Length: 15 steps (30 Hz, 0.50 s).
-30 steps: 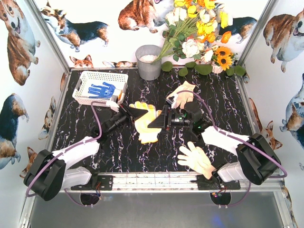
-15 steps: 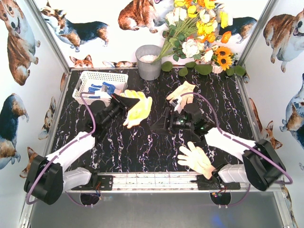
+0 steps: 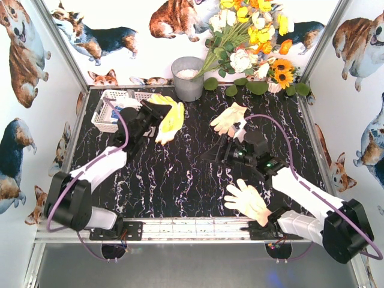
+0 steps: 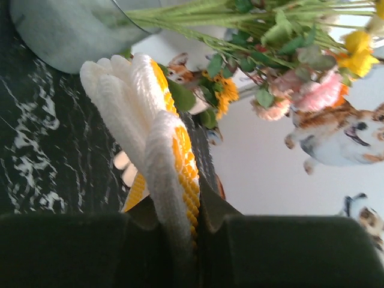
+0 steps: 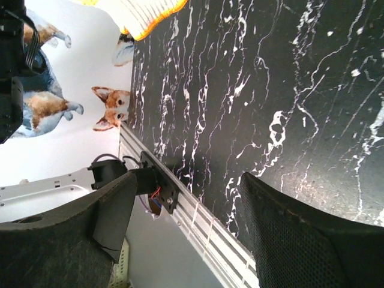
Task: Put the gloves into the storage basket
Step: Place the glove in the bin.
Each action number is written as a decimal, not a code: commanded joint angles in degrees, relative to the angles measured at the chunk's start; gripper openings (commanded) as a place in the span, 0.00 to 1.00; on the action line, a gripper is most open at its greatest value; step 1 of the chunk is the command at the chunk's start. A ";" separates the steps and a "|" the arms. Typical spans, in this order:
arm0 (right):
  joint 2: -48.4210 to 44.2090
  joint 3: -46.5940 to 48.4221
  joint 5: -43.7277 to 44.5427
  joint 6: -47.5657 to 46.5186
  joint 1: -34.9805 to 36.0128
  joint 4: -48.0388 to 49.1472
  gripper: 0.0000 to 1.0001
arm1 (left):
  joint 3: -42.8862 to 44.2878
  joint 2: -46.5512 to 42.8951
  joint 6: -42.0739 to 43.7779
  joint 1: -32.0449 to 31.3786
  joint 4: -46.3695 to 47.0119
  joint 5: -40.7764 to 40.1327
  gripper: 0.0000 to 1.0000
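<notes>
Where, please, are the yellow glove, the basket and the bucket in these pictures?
yellow glove (image 3: pixel 171 120): top view, on its palm.
basket (image 3: pixel 101 111): top view, on its left lattice wall.
bucket (image 3: pixel 188 82): top view, on its grey side wall.

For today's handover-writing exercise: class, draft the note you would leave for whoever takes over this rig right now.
Left pincer: shut on the yellow glove, held up beside the storage basket's right edge, not yet inside.
Right pincer: open, empty, above mid-table.
Peach-tan glove lies farther back; cream glove lies near the right arm's base.
Done: yellow glove lifted. Left: drop it in, then fetch the other two. The arm hides most of the basket.
</notes>
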 commanded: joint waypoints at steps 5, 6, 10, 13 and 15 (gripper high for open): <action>-1.23 -1.03 2.37 -1.52 -1.69 0.36 0.72 | 8.81 12.16 6.39 1.81 7.03 -5.64 0.00; -0.88 -0.85 2.45 -1.43 -1.77 0.56 0.72 | 9.46 13.77 6.43 1.95 7.86 -5.65 0.00; 0.81 0.10 2.47 -1.07 -1.98 1.38 0.72 | 11.08 19.06 7.92 2.71 11.37 -7.11 0.00; 1.81 0.83 2.28 -0.81 -1.98 1.73 0.72 | 13.40 23.36 9.04 4.18 14.39 -6.21 0.00; 2.26 1.06 2.25 -0.68 -1.98 1.75 0.72 | 15.17 26.00 9.81 5.08 15.86 -5.63 0.00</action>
